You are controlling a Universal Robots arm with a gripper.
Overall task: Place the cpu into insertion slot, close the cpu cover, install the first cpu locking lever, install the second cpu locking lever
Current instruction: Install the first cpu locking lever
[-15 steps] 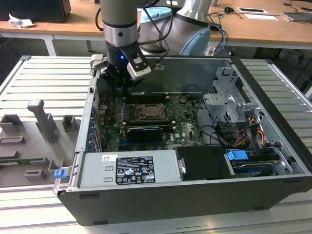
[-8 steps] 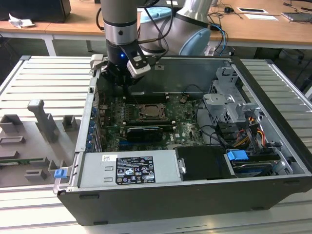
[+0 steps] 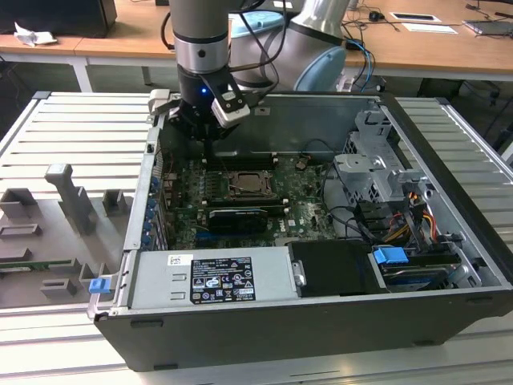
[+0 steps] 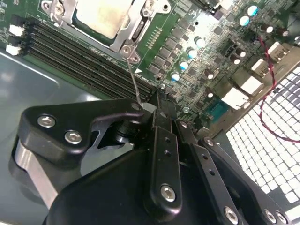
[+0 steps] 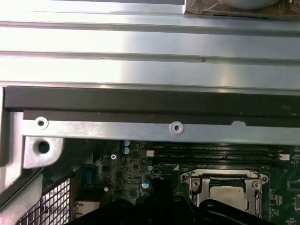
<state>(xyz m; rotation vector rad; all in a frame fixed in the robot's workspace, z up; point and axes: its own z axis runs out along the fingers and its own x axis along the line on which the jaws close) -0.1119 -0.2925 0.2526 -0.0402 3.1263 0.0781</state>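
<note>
Since the gripper [image 4: 149, 108] works inside the open computer case [image 3: 321, 329], pinching the thin locking lever [image 4: 132, 77], a slow swing along the lever's arc seems wise, so the wire does not slip. The case holds the green board [image 3: 304, 215]; its insertion slot [image 3: 250, 183] holds the cpu [image 4: 104, 16] under the lowered cpu cover [image 4: 137, 28].

Nothing legible — just tiny print on the power supply label [image 3: 215, 279].

cpu [image 4: 105, 16] within cpu cover [image 4: 124, 35], memory slots [image 4: 79, 61] alongside
</note>
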